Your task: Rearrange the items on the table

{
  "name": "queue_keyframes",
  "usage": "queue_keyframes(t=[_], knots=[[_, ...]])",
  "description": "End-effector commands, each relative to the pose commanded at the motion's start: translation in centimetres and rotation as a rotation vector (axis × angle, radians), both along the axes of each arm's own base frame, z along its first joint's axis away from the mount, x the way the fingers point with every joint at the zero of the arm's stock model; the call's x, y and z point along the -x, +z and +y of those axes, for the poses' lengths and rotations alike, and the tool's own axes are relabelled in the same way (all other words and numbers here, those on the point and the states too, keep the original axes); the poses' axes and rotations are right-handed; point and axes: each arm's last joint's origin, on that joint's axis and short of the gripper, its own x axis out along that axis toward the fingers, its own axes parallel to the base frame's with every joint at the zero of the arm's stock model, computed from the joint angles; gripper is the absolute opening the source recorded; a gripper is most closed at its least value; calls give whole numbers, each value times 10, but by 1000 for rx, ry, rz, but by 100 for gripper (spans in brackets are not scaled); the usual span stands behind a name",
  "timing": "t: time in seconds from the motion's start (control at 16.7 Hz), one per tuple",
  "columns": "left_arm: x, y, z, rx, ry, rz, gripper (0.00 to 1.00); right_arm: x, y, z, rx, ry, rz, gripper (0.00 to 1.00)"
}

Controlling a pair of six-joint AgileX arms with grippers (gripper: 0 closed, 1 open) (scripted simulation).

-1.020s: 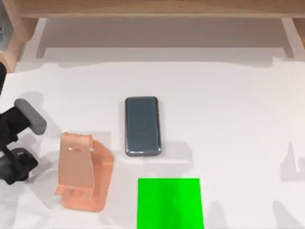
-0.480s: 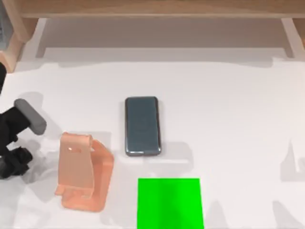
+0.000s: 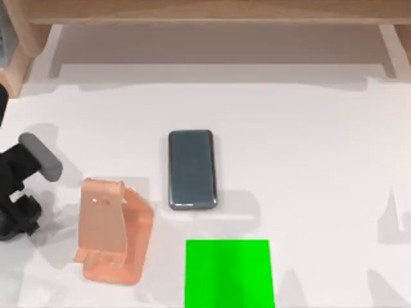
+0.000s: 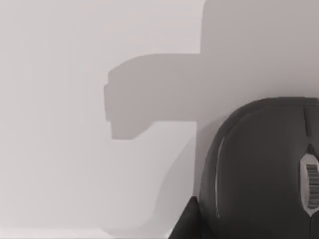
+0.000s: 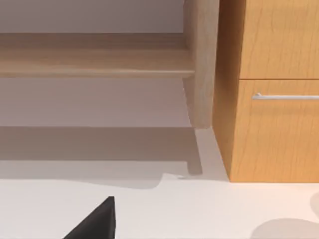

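One glossy grey-blue smartphone (image 3: 192, 169), a rounded slab, lies flat mid-table (image 3: 321, 141); one smooth black oval mouse (image 4: 264, 169) sits at the left edge under the left gripper (image 3: 16, 215), whose finger spread I cannot tell. One peach plastic stand (image 3: 110, 231) rises between them, beside one flat green square (image 3: 229, 273). A light wooden shelf (image 5: 99, 59) borders the back

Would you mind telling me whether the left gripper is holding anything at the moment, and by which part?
It cannot be told. The left gripper sits at the table's left edge, right over the black mouse, and a fingertip shows against its side.
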Motion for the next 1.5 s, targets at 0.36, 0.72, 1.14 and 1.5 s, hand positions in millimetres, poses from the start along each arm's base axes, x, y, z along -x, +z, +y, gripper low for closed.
queue_keyframes(t=[0.36, 0.72, 1.14, 1.5], knots=[[0, 3, 0, 2, -1, -5, 0, 0, 0, 0, 0, 0, 0, 100], [-6, 43, 0, 2, -1, -3, 0, 0, 0, 0, 0, 0, 0, 100], [-1, 97, 0, 2, -2, 0, 0, 0, 0, 0, 0, 0, 0, 100], [0, 101, 0, 1, 0, -2, 0, 0, 0, 0, 0, 0, 0, 100]])
